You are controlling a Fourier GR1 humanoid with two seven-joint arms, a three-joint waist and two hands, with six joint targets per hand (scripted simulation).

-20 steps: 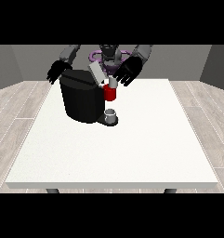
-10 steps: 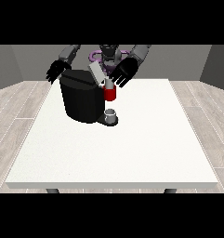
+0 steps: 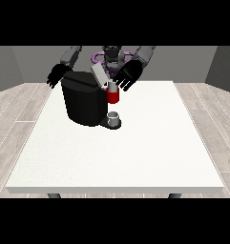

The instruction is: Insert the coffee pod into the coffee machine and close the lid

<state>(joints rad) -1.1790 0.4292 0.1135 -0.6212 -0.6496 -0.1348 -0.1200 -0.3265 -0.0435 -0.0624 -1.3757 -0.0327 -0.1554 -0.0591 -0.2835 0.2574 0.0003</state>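
Table (image 3: 135, 157): large, white, with pale wood floor around it.
Coffee machine (image 3: 83, 102): black, at the table's far left of centre, its grey lid (image 3: 99, 75) tilted up.
Red thing at the machine (image 3: 113, 96): at the front, right side, above a small grey cup (image 3: 114, 117) on the base.
Hand at the view's right (image 3: 127, 76): just above the red thing, fingers spread and pointing down.
Hand at the view's left (image 3: 57, 75): beside the machine's upper left edge, fingers apart, holding nothing.
Coffee pod: small, white, at the top of the red thing.
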